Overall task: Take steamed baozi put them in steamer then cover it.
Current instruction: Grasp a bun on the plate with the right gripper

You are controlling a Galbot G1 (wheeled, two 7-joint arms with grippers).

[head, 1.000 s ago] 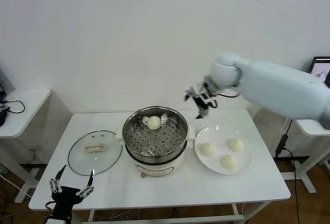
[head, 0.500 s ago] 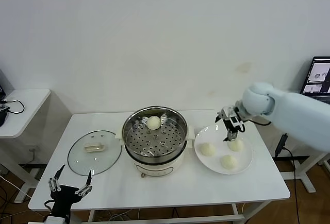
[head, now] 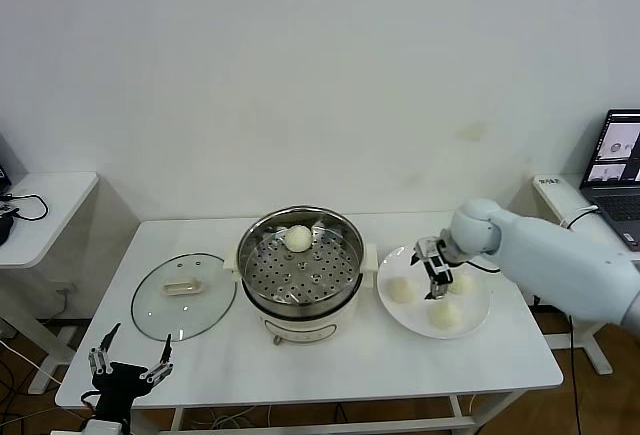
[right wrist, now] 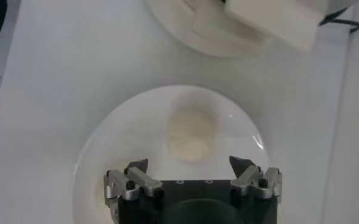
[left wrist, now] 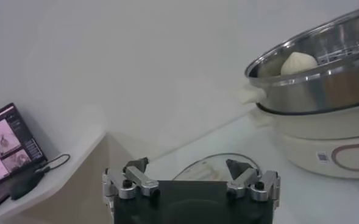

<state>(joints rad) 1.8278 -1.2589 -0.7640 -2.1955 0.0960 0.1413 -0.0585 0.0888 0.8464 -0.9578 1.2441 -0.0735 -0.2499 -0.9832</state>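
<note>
The steamer stands mid-table with one steamed baozi on its perforated tray. Three more baozi lie on a white plate to its right: one nearest the steamer, one in front, one at the back. My right gripper hangs open just over the plate between them; in the right wrist view a baozi lies just beyond the open right gripper, untouched. The cover, a glass lid, lies flat left of the steamer. My left gripper waits open, above the table's front left corner.
From the left wrist view I see the steamer's steel wall, the baozi inside and the lid beyond the open left gripper. Small side tables flank the main table; a laptop sits far right.
My right arm swung from behind the steamer's right side over to the plate and came down among the buns. The left gripper sank slightly at the table's front corner.
</note>
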